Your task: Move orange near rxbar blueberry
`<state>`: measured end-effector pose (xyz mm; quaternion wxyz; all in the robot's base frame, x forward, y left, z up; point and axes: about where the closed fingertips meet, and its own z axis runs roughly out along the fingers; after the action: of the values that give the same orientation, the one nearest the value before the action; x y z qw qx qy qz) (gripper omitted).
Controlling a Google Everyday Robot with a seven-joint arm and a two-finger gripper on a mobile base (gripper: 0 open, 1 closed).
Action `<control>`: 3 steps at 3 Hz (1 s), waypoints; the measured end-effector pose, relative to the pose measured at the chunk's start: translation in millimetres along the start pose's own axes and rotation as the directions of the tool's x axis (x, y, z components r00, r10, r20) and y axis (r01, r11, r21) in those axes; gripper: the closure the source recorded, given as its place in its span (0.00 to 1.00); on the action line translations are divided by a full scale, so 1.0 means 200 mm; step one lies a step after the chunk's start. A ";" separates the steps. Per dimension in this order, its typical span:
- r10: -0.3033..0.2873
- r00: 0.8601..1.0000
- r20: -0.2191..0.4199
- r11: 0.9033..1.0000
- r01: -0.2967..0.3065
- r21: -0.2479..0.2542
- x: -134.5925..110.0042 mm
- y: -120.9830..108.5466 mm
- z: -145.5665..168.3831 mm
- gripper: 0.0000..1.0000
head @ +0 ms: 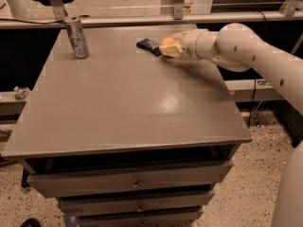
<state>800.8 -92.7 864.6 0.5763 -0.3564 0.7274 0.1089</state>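
The orange (166,43) is a small round orange fruit between the pale fingers of my gripper (169,46), low over the far right part of the grey table (132,98). The rxbar blueberry (149,45), a flat dark navy bar, lies on the table just to the left of the orange, nearly touching the fingertips. My white arm (246,51) reaches in from the right. The gripper is opening around the orange.
A tall silver can (77,37) stands at the far left of the table. Drawers (135,182) sit under the tabletop. A rail (142,20) runs behind the table. The floor (255,183) is speckled.
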 end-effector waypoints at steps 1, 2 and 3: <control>0.013 1.000 0.000 1.000 -0.013 -0.004 0.01 0.00 0.01 0.59; 0.022 1.000 -0.002 1.000 -0.022 -0.003 0.02 0.00 0.01 0.36; 0.028 1.000 -0.006 1.000 -0.028 -0.001 0.03 0.00 0.01 0.13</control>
<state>800.9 -93.9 858.8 0.5723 -0.3469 0.7339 0.1163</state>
